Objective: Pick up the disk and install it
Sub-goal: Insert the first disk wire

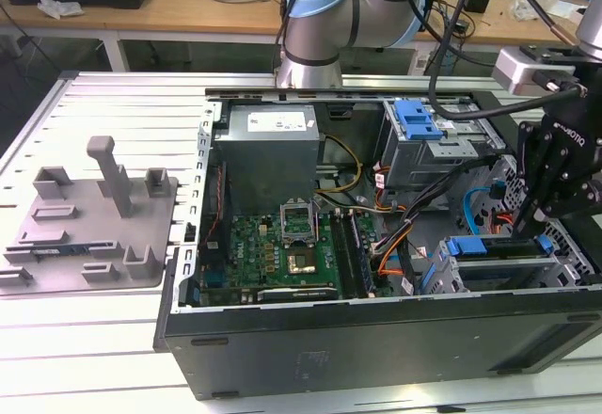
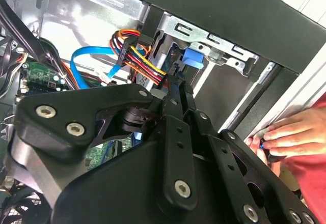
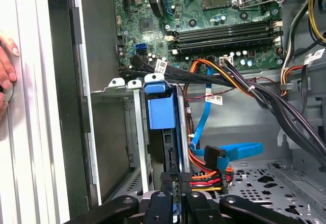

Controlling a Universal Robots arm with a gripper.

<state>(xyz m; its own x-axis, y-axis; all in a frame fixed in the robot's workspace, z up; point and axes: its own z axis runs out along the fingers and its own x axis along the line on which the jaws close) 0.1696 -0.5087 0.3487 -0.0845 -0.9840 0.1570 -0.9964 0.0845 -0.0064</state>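
The disk point(image 1: 494, 249) sits in the drive cage at the exterior view's right end of the open computer case, blue carrier tabs at both ends. In the first wrist view it stands edge-on between the cage's metal rails, its blue carrier point(image 3: 162, 109) toward the motherboard. My gripper point(image 1: 527, 218) hangs right over it, and its fingers look nearly shut, most likely on something between them. Their tips point(image 3: 177, 179) are at the disk's near end edge, with no gap that I can see. The second wrist view has the fingers point(image 2: 175, 89) reaching to just beside the blue carrier point(image 2: 192, 60).
A grey fixture plate point(image 1: 89, 226) with upright posts lies on the table at the exterior view's left. A second blue carrier point(image 1: 417, 118) tops the upper bay. Orange, red and blue cables point(image 3: 214, 168) crowd beside the cage. A person's hand point(image 2: 285, 137) rests on the table edge.
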